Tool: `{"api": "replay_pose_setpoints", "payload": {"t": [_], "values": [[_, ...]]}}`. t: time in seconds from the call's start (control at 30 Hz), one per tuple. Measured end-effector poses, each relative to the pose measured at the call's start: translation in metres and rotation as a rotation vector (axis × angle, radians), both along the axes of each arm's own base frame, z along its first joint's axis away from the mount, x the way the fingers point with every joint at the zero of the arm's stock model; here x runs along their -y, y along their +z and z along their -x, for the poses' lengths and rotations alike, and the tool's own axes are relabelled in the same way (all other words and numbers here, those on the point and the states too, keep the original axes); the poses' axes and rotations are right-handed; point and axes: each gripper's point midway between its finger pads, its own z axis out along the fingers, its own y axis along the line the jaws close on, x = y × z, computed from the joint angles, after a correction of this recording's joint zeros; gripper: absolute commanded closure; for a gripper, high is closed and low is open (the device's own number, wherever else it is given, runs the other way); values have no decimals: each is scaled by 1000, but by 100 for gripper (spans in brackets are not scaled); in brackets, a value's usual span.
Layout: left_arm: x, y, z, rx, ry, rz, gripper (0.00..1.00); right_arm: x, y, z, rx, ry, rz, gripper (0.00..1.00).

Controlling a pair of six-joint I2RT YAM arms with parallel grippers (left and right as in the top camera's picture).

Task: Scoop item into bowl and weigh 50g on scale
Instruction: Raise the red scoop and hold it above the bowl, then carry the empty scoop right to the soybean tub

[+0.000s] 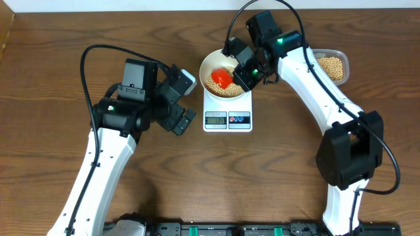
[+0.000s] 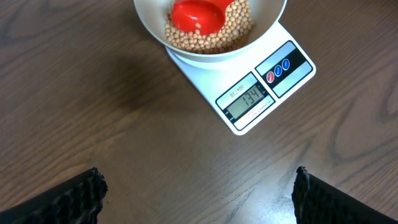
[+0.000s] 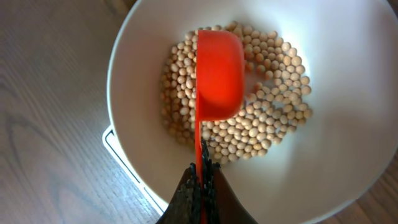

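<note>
The white bowl [image 1: 211,64] stands on the white scale [image 1: 228,119] and holds a heap of tan beans [image 1: 228,90]. In the left wrist view the bowl [image 2: 264,28], its beans [image 2: 236,31] and the scale [image 2: 245,99] show; the display reads 134. My right gripper [image 1: 244,71] is shut on the thin handle of a red scoop [image 1: 220,79] whose cup lies tipped over the beans [image 3: 273,118] in the bowl [image 3: 348,81]; the scoop [image 3: 217,74] and gripper [image 3: 201,186] show in the right wrist view. My left gripper [image 1: 186,99] is open and empty left of the scale; its fingers [image 2: 199,190] hover over bare wood.
A clear plastic tub [image 1: 342,61] with more beans [image 1: 331,67] stands at the back right, behind my right arm. The wooden table [image 1: 275,170] extends in front of the scale. Cables loop above both arms.
</note>
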Motion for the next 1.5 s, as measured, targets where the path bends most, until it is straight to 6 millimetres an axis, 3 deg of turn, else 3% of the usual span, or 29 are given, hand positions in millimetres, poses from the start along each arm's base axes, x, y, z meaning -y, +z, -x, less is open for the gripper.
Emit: {"api": "replay_pose_setpoints", "payload": {"t": [0.5,1.07,1.5], "values": [[0,0,0,0,0,0,2,-12,5,7,-60,29,-115,99],[0,0,0,0,0,0,2,28,24,-15,-137,-83,-311,99],[0,0,0,0,0,0,2,33,27,-18,-141,-94,-338,99]]}}
